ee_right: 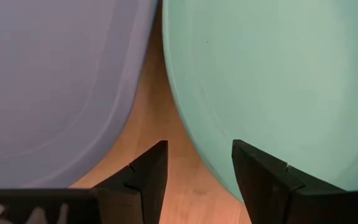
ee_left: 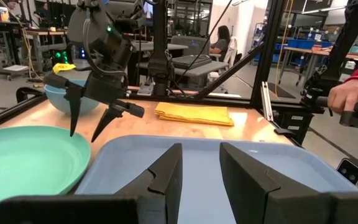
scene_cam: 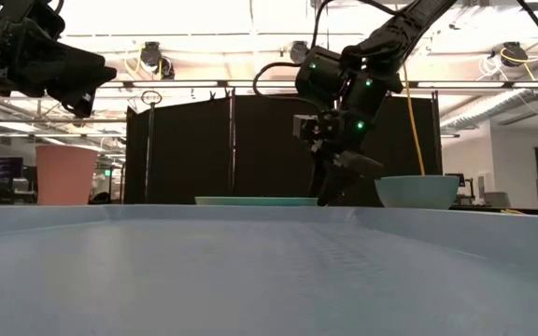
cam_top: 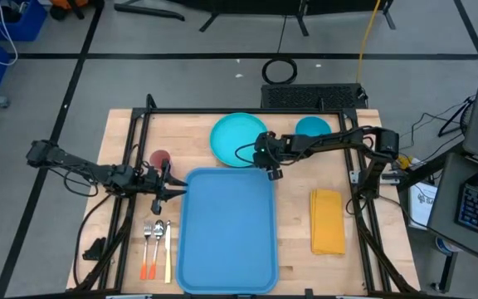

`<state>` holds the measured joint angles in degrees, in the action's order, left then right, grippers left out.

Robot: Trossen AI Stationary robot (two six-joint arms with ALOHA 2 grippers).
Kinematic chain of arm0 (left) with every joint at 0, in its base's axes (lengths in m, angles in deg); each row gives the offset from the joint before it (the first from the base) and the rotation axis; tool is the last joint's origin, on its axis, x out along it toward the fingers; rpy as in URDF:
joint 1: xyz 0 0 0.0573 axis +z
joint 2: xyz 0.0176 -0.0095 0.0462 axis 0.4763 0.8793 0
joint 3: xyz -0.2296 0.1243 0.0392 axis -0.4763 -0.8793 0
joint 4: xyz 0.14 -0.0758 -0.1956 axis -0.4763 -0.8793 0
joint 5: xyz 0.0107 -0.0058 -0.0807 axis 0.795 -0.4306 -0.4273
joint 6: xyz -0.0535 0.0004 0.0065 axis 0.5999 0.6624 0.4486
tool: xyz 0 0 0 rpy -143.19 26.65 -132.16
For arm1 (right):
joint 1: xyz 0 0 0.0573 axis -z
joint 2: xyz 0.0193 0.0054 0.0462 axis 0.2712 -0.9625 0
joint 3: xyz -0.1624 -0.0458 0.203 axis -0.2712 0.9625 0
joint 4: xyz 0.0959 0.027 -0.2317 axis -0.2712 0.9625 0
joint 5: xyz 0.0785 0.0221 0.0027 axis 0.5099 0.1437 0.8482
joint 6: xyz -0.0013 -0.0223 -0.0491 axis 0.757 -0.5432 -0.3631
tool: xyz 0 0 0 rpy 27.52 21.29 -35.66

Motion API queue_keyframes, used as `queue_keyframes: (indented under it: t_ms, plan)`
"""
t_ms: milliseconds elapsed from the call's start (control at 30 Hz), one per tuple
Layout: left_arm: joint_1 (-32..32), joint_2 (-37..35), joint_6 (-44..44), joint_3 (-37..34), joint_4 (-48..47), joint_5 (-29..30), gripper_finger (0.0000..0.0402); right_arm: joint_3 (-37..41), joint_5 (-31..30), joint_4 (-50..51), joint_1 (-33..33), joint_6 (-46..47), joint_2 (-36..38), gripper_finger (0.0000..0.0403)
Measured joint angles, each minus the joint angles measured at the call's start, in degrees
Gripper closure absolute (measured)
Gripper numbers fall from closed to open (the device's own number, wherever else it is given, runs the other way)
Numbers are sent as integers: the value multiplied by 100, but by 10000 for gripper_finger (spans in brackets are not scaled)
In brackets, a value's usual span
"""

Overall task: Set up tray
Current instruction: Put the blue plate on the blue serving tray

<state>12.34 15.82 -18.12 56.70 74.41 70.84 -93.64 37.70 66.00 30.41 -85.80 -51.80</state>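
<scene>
A smooth blue plastic tray (cam_top: 226, 228), rectangular with rounded corners and a low rim, lies flat at six o'clock on the pale wooden table (cam_top: 297, 249); a glossy round turquoise plate (cam_top: 237, 138) sits at twelve o'clock, its edge just beside the tray's far rim; a small bowl (cam_top: 313, 127) sits at one o'clock. The right gripper (cam_top: 272, 172) hangs over the gap between tray and plate, fingers spread, gripping nothing; the left gripper (cam_top: 173, 189) waits at nine o'clock at the tray's edge, fingers parted and empty. A folded yellow napkin (cam_top: 328, 221) lies at three o'clock; cutlery (cam_top: 157, 249) at seven; a pink cup (cam_top: 160, 158) at ten. Beyond, a workshop with desks and ceiling lamps.
</scene>
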Motion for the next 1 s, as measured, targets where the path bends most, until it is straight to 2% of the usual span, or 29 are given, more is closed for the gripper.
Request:
queue_keyframes:
  t_ms: [267, 533, 1000]
  plan:
    - [0, 0, 0, 0, 0, 0, 291, 0, 6, -66, 2, -33, -68, 277]
    - [0, 0, 0, 0, -3, 0, 291, 0, 7, -305, 2, -33, -118, 294]
    - [0, 0, 11, 0, -11, -2, 291, 2, 15, -297, 0, -88, -281, 351]
